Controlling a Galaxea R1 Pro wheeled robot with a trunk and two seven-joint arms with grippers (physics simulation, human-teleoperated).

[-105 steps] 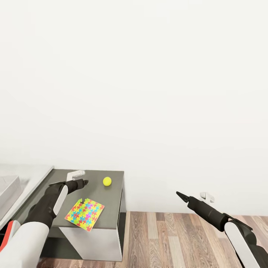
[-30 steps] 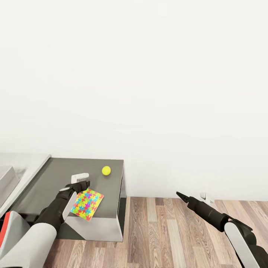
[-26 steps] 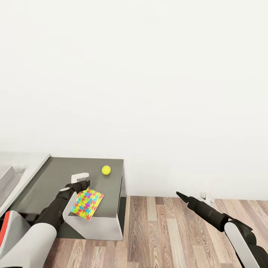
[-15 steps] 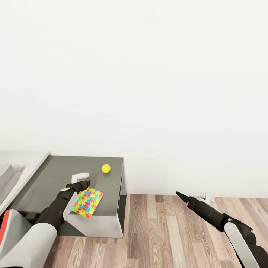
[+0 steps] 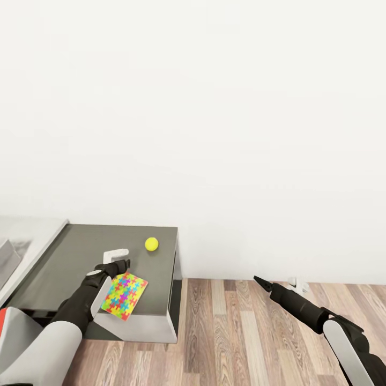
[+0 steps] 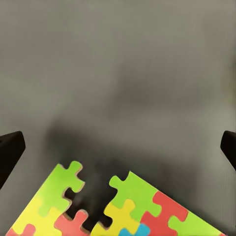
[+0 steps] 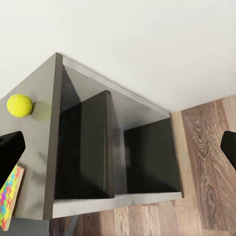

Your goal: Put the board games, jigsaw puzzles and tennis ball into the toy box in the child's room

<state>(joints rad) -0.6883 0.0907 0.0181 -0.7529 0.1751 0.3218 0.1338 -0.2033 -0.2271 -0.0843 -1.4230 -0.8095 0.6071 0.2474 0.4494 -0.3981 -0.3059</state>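
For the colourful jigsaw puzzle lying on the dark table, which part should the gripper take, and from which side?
The jigsaw puzzle lies flat on the table, so a straight top grasp probably finds little to pinch. Its near corner seems to reach the table's front edge. Judging by that, take this thin edge there, one finger above and one below, coming from the front. The left gripper, open, hangs over its far edge.

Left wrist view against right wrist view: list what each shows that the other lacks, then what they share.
Left wrist view alone: the jigsaw puzzle up close, its separate pieces and a gap at its edge. Right wrist view alone: the tennis ball, the table's open side compartments, the wood floor and the wall. Shared: the grey table top and the puzzle.
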